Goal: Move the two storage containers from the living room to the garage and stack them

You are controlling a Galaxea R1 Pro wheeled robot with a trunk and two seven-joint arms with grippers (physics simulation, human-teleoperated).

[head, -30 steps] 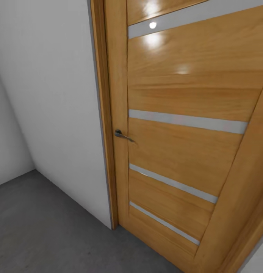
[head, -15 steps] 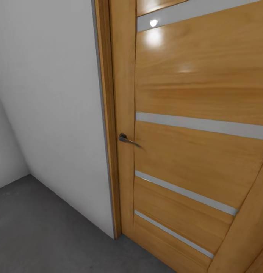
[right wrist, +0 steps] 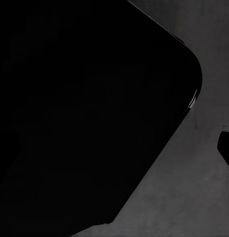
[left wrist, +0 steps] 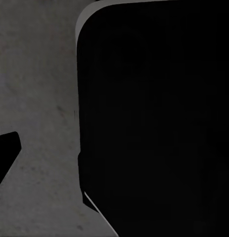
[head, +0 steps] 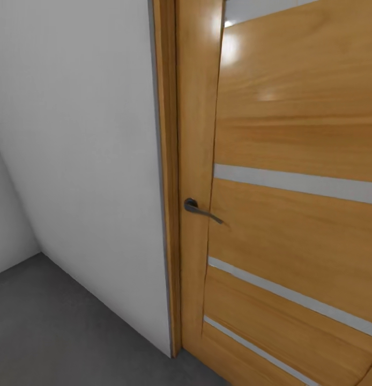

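You face a wooden door [head: 293,214], dark lever handle [head: 199,209], pale wall [head: 73,134] at left. Dark grey floor [head: 46,321] below. Containers not located. Tool states: can't tell, either arm.

Large black rounded-corner body panel [left wrist: 154,113], thin pale grey edge, matte black panel [right wrist: 79,113]

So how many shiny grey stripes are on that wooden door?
4 show on the door: one at the top edge, one at the middle, two lower down. More may lie outside the picture.
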